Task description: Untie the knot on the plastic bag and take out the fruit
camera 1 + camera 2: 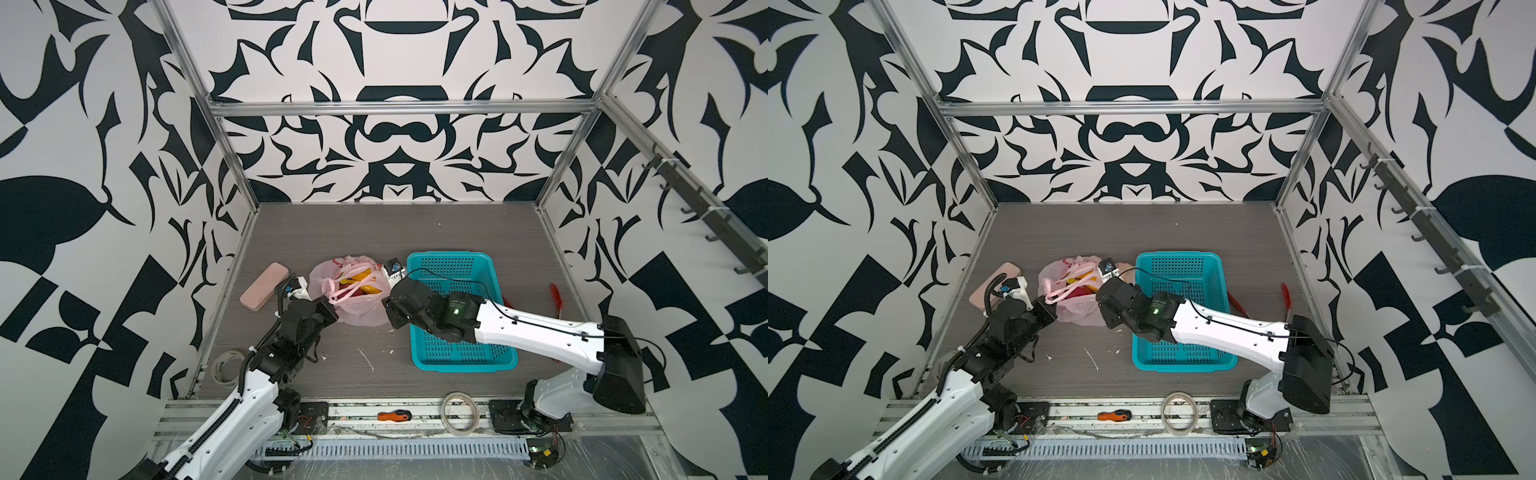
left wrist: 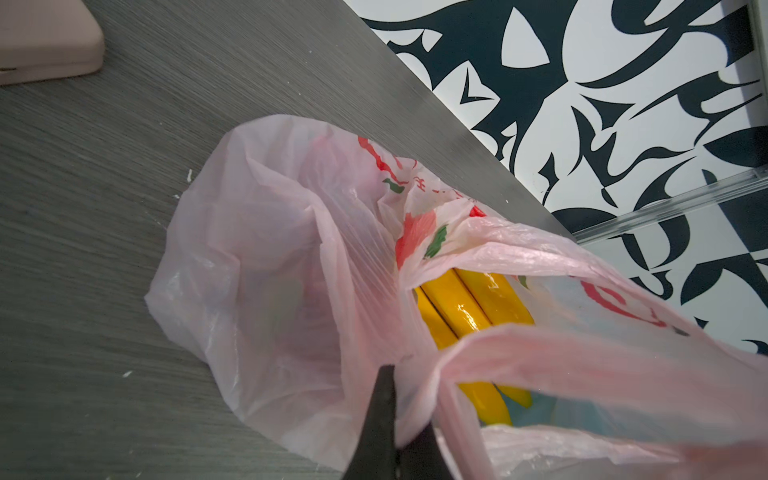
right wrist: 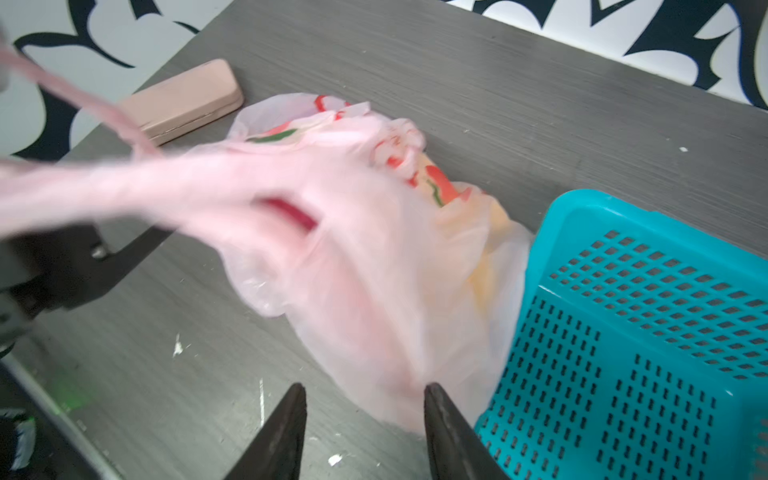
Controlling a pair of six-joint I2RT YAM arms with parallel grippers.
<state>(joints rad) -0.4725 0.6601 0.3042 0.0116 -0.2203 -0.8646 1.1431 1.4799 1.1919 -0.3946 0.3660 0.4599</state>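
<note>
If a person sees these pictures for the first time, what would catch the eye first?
The pink plastic bag in the middle of the table, its mouth open on yellow bananas, with the left gripper pinching its edge. Beside it on the right sits the teal basket; the right gripper stands open next to the bag.

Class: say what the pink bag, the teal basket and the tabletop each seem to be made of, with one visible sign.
Plastic bag: thin plastic film, translucent, glossy; it crinkles and the bananas show through. Basket: rigid moulded plastic, smooth, with regular slots. Table: grey wood-grain surface, matte; probably laminate, unsure.
</note>
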